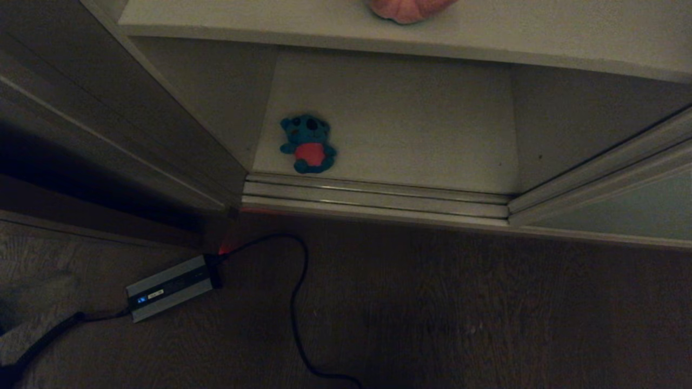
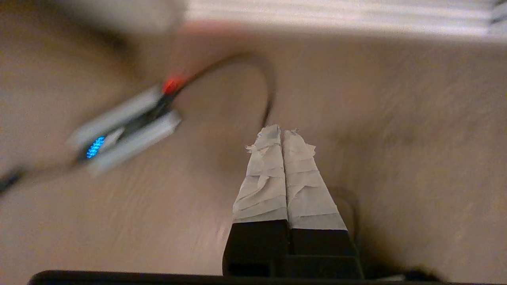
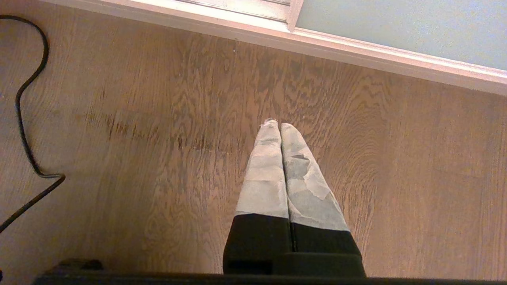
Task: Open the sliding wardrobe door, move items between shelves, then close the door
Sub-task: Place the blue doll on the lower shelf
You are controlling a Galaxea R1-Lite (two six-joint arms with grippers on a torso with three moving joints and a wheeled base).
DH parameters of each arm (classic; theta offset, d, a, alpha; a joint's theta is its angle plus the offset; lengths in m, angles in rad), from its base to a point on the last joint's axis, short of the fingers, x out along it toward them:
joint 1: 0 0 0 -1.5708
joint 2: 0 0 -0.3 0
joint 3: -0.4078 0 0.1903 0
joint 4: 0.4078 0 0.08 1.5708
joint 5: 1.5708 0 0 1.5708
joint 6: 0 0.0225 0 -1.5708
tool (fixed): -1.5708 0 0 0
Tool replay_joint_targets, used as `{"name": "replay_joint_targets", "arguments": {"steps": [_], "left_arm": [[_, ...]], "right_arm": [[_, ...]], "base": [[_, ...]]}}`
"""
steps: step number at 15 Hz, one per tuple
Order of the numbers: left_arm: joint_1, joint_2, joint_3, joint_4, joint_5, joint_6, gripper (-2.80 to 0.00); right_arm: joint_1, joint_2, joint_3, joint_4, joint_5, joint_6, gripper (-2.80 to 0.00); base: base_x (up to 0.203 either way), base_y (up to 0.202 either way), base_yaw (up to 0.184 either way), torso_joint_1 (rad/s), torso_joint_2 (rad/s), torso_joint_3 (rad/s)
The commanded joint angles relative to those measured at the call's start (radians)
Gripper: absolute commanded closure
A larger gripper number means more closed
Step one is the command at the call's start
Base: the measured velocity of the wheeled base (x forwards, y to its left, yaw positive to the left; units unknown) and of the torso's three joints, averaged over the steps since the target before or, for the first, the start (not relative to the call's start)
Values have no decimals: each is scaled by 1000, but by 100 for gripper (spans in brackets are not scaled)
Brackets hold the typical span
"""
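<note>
Off-white boards make up the wardrobe interior: we count two shelves in the head view, an upper shelf (image 1: 486,38) crossing the top of the frame and a lower shelf (image 1: 411,124) beneath it, set between off-white side walls. One teal bear (image 1: 308,143) in a red shirt lies on its back on the lower shelf, near its front left corner, just behind the floor tracks (image 1: 378,197). One pink plush toy (image 1: 408,9) sits at the front edge of the upper shelf, mostly cut off by the frame. The sliding wardrobe door (image 1: 621,210), pale grey-green with a cream frame strip, stands slid off to the right, leaving the compartment open. A darker brown panel (image 1: 81,124) runs along the left.

On the wood floor (image 1: 486,313) in front we note one grey power box (image 1: 170,286) with a small blue light and two black cables leading away from it.

Only the tip of the left arm appears in the head view. The left tool (image 2: 282,132) hangs above the floor beside the power box, its two taped fingers (image 2: 261,178) pressed together, gripping nothing. The right tool (image 3: 279,126) also points down at bare floor near the door's bottom rail, its two taped fingers likewise closed against each other and empty.
</note>
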Motion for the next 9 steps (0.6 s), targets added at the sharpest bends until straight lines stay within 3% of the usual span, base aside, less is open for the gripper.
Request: {"name": "replay_joint_targets", "arguments": {"steps": [1,4,9], "left_arm": [[149,-253,28,134,-33,0,0],[247,-457,127,170,-78,35,0],[280,-718,396,172,-89,81,0]], "right_arm": [[0,1,5,0,1,-1,0],[0,1,3,0,1,-1,0],[0,1,4,0,1,-1,0]], "base": [[0,0,0,0,0,0],[0,0,0,0,0,0],[0,0,0,0,0,0]]}}
